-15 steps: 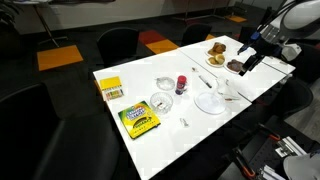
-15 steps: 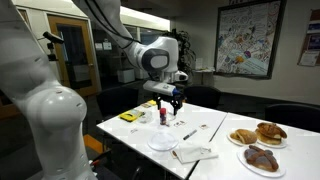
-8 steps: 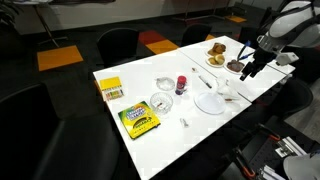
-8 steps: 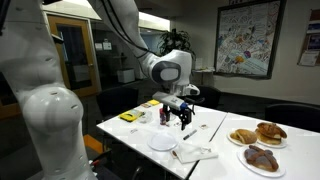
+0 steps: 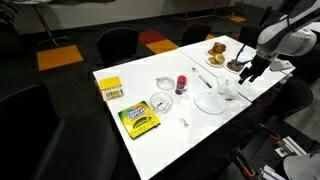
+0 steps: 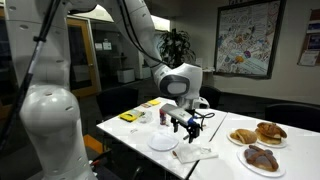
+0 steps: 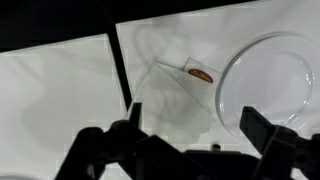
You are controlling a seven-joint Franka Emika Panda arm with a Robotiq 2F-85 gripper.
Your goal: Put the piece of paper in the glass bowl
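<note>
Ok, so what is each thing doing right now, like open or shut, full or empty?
Gripper: open, holding nothing, above the table.
Paper scrap: lying on the table, not in a bowl.
Bowl: upright, no paper in it.
Plate: flat, empty.
Bottle: standing up.
Pastry plate: has pastries on it.

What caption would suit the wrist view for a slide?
Open gripper above the white table, with a round white plate and a pale flat sheet below it.
</note>
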